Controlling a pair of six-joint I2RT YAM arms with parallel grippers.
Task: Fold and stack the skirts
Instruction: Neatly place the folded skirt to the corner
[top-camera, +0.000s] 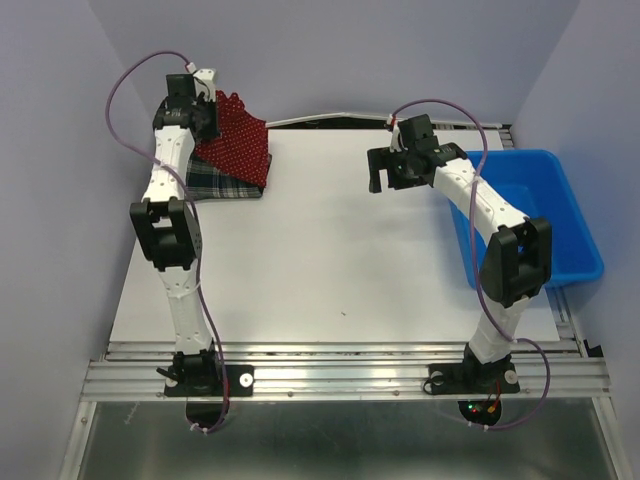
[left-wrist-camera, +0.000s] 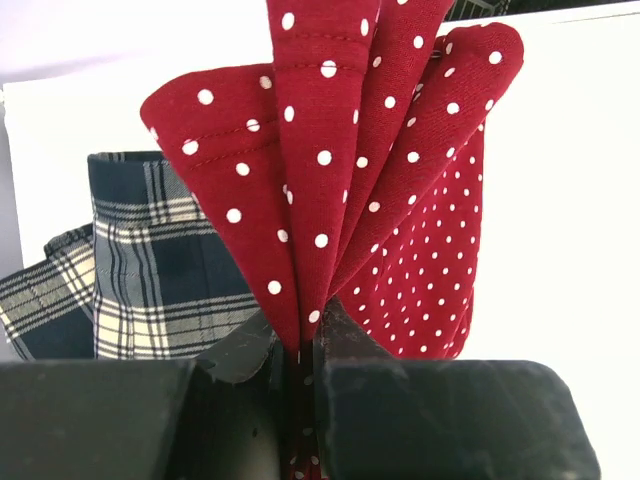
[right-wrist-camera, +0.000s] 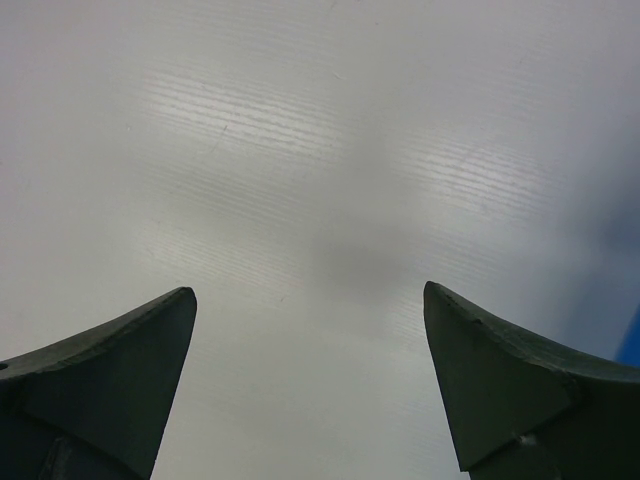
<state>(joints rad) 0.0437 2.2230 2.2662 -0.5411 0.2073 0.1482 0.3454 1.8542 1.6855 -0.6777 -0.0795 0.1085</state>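
Left jaws, low in the left wrist view, pinch bunched folds of the red skirt (left-wrist-camera: 330, 190); the plaid skirt (left-wrist-camera: 150, 270) lies behind, at left. From above, both sit at the upper left of the worktop (top-camera: 330, 260). I think the red one should be lowered squarely onto the plaid before release. Right wrist view: right jaws wide open, empty.

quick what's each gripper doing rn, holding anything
left gripper: closed, holding the red polka-dot skirt by a bunched fold
right gripper: open, jaws wide apart, holding nothing
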